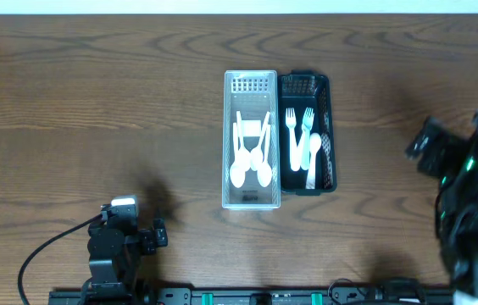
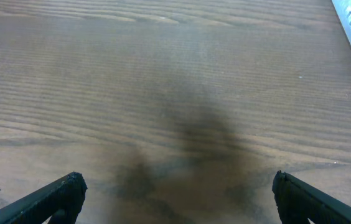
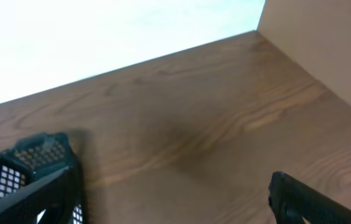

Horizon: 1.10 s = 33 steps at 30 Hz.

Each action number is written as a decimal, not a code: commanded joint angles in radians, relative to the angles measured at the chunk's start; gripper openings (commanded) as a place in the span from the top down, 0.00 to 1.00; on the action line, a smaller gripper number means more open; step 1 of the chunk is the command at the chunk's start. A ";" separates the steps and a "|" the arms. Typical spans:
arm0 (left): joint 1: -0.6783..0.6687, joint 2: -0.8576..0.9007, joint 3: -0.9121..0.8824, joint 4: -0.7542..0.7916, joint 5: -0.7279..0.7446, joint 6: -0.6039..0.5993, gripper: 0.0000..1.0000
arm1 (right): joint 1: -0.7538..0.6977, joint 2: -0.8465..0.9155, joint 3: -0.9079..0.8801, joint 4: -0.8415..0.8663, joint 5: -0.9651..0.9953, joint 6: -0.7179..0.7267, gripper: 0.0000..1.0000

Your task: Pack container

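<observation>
Black basket [image 3: 35, 154] lies apart from the right end effector [image 3: 172, 193].

Two containers stand side by side, long sides apparently touching, at the centre of the table [image 1: 95, 102]. The left container [image 1: 252, 83] holds spoons [image 1: 250, 165]. The right container [image 1: 303, 85] holds forks [image 1: 298, 127], with one further utensil [image 1: 314, 152] to their right.

Matt grained wood table [image 1: 95, 102]; perforated plastic white bin [image 1: 250, 83] and black bin [image 1: 305, 83]; glossy white plastic cutlery [image 1: 302, 135].

Black left pincer [image 2: 178, 182], looping black cable [image 1: 52, 241]
</observation>
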 commanded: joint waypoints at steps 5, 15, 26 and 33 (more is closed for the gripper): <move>0.003 -0.007 0.000 -0.002 0.006 -0.011 0.02 | 0.003 -0.316 -0.411 0.151 0.010 -0.013 0.01; 0.003 -0.007 0.000 -0.002 0.006 -0.011 0.02 | 0.003 -0.615 -0.669 0.162 -0.040 -0.013 0.01; 0.003 -0.007 0.000 -0.002 0.006 -0.011 0.02 | 0.003 -0.715 -0.789 0.164 -0.111 -0.013 0.01; 0.003 -0.007 0.000 -0.002 0.006 -0.011 0.02 | 0.003 -0.715 -0.791 0.170 -0.121 -0.013 0.01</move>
